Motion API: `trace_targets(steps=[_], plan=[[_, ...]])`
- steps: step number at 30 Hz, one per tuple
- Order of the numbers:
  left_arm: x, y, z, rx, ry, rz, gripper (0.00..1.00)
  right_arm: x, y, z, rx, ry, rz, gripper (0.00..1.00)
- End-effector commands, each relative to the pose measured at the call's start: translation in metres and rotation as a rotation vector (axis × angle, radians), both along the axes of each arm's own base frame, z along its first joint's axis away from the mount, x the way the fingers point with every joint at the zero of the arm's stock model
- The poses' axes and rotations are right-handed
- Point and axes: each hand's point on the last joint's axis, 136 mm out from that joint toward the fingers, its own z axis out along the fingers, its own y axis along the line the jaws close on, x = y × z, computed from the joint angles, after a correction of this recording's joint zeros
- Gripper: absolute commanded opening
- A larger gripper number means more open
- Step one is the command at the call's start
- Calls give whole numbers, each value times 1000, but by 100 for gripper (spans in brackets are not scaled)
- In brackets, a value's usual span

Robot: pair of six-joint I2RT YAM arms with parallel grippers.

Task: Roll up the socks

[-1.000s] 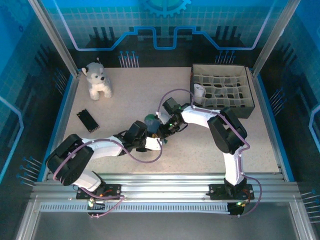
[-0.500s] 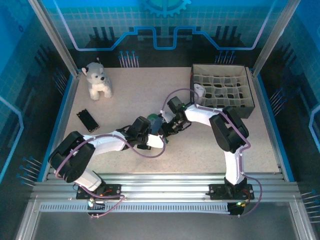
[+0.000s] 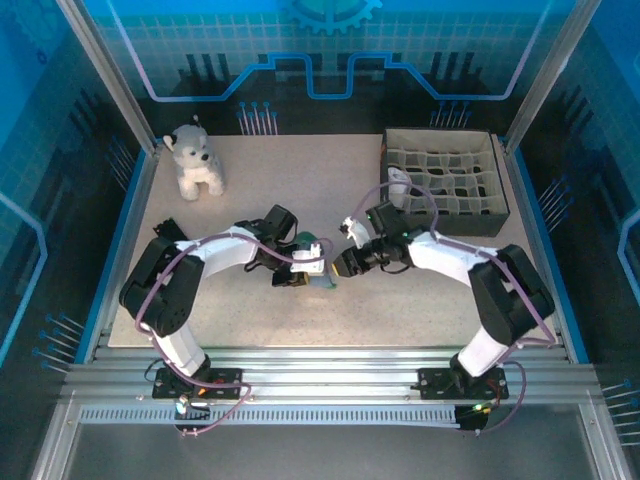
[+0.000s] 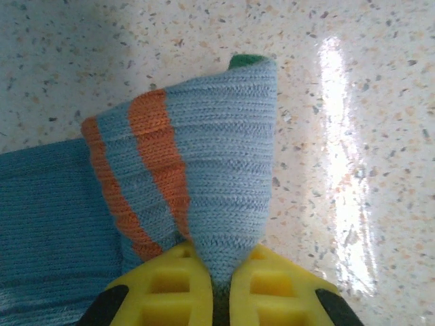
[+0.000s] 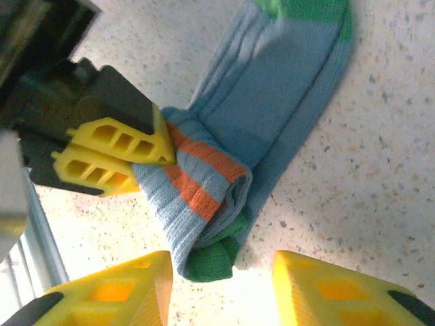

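Mid-table: left gripper (image 3: pixel 305 272) and right gripper (image 3: pixel 342 265) meet at teal sock (image 3: pixel 321 281); plush dog (image 3: pixel 195 162) back-left, divided box (image 3: pixel 445 182) back-right.

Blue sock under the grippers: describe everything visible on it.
Ribbed knit blue sock, grey-blue with orange cuff stripes and green trim. It lies on the speckled table, cuff end folded back over the flat part. The left gripper pinches the fold, shut; the right gripper is open beside it, not touching.

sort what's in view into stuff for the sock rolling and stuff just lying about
For the job: blue sock with orange stripes, pinched in the left end effector; right end effector, open beside it.
Lying about: plush dog; divided box.
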Motion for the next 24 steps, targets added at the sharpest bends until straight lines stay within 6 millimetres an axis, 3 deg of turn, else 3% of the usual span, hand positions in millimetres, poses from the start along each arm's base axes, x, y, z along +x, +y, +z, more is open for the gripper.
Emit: trace_targets(steps=[1,6,8,24], plan=[[-42,10,-7,17,241,1,0,4,10,20,87,-284,87,44],[-39,9,-2,3,267,8,0,-34,26,36,180,-740,312,54],[-39,10,-1,1,274,6,0,-40,30,37,184,-844,351,58],[-39,10,5,-17,316,0,0,-38,57,-8,50,-1007,495,67]])
